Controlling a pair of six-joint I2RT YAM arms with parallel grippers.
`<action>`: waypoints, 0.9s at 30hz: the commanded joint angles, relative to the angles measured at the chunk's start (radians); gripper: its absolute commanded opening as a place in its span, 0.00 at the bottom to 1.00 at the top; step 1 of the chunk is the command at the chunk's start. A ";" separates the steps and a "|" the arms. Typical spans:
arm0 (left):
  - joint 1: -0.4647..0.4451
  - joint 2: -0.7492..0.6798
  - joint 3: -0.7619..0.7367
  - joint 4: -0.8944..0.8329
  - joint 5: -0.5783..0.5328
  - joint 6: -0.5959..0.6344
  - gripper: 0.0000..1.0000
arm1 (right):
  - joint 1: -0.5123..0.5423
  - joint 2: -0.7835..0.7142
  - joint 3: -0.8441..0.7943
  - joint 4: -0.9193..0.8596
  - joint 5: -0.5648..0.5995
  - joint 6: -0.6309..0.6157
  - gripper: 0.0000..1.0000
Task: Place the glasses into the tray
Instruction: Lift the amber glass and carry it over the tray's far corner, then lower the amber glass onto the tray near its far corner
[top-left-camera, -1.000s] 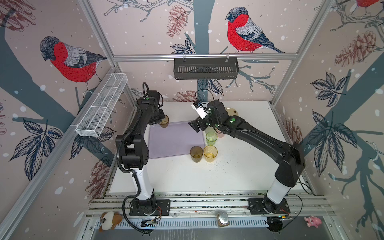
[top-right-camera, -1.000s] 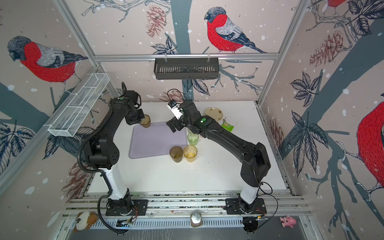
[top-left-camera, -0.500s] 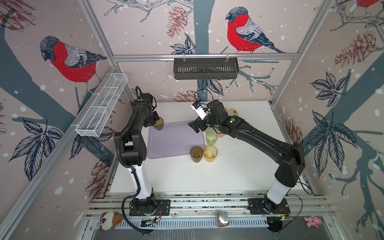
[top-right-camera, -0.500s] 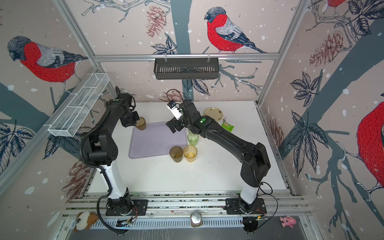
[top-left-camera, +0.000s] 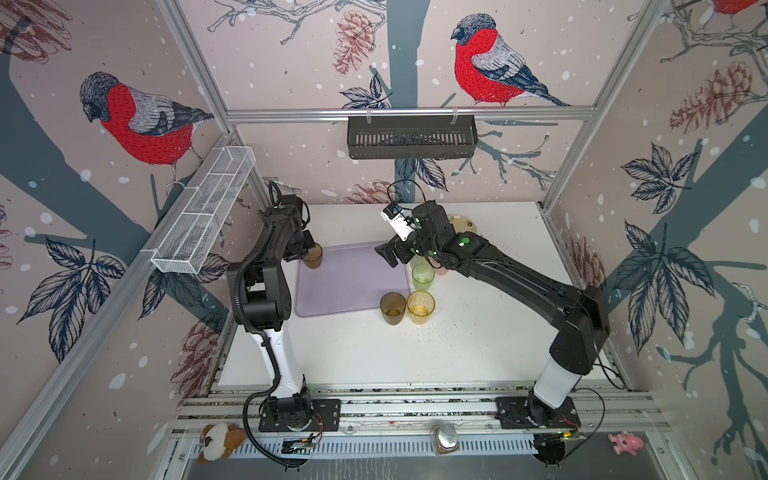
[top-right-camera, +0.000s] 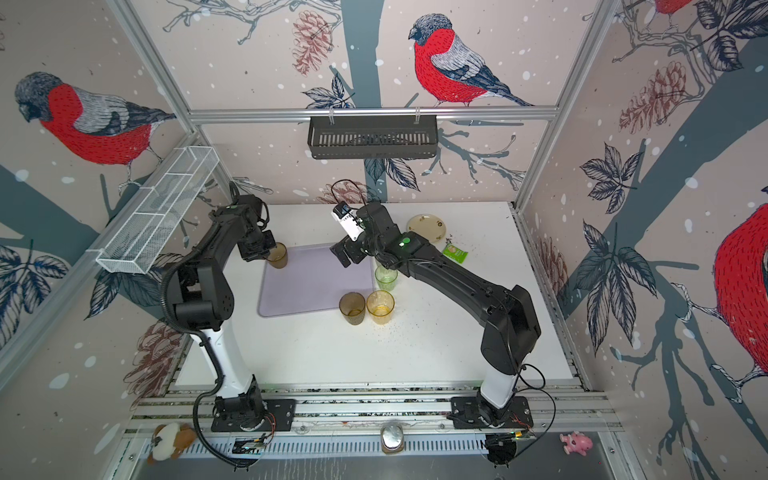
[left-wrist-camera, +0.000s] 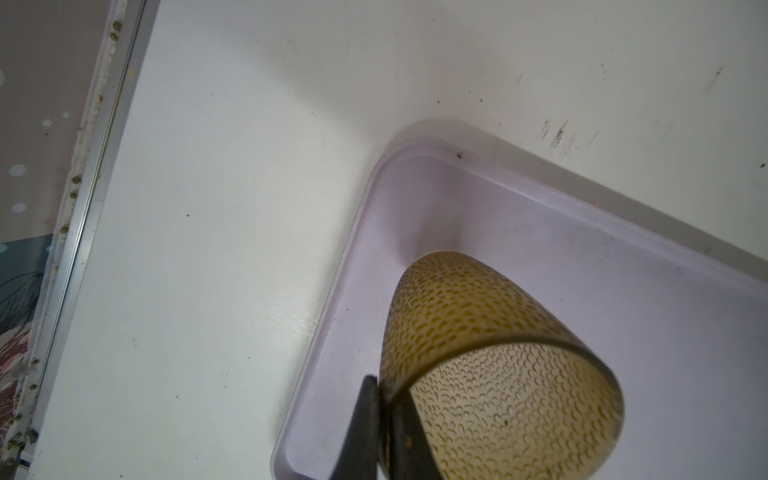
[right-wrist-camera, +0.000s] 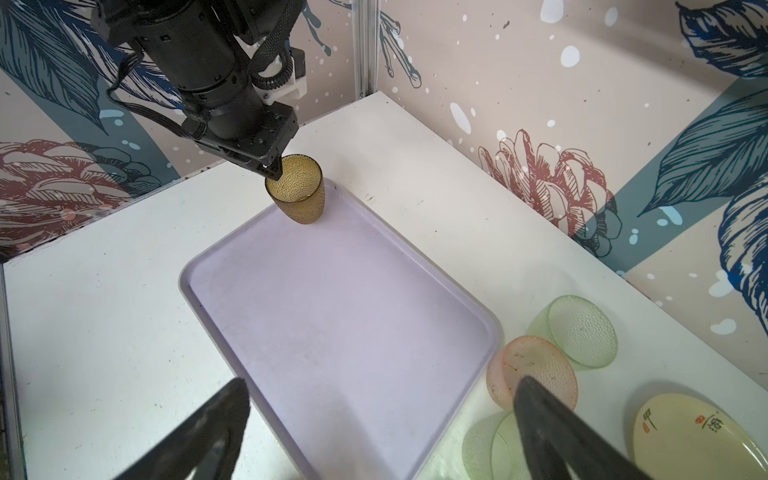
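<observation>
The pale lilac tray (top-left-camera: 349, 278) (top-right-camera: 311, 286) lies left of the table's middle. My left gripper (left-wrist-camera: 384, 399) is shut on the rim of a brown glass (left-wrist-camera: 490, 365) (top-left-camera: 312, 255) (right-wrist-camera: 297, 189), one finger inside and one outside. That glass hangs slightly tilted over the tray's (left-wrist-camera: 540, 232) far left corner; whether it touches I cannot tell. My right gripper (right-wrist-camera: 382, 384) (top-left-camera: 388, 257) hovers open and empty over the tray's (right-wrist-camera: 332, 316) right edge. Off the tray stand a brown glass (top-left-camera: 392, 307), an amber glass (top-left-camera: 421, 306), a green glass (top-left-camera: 423, 277), a pink glass (right-wrist-camera: 536, 376) and a pale greenish glass (right-wrist-camera: 579, 332).
A cream plate (top-right-camera: 426, 227) (right-wrist-camera: 698, 436) and a green packet (top-right-camera: 454, 252) lie at the back right. A black slotted basket (top-left-camera: 411, 137) hangs on the back wall and a white wire-mesh basket (top-left-camera: 203, 220) on the left wall. Crumbs speckle the table by the amber glass.
My left gripper has carried the brown glass leftward and nearer, from behind the tray's back edge to its far left corner. The right arm has stayed put.
</observation>
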 joint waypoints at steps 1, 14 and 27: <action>0.010 0.000 -0.008 0.018 -0.018 0.005 0.00 | 0.002 -0.002 0.000 0.009 -0.006 -0.012 1.00; 0.020 0.043 -0.006 0.042 -0.030 0.036 0.00 | 0.002 -0.007 -0.001 0.003 0.001 -0.016 1.00; 0.024 0.045 -0.034 0.050 -0.057 0.052 0.00 | 0.005 -0.008 -0.006 0.012 0.003 -0.014 1.00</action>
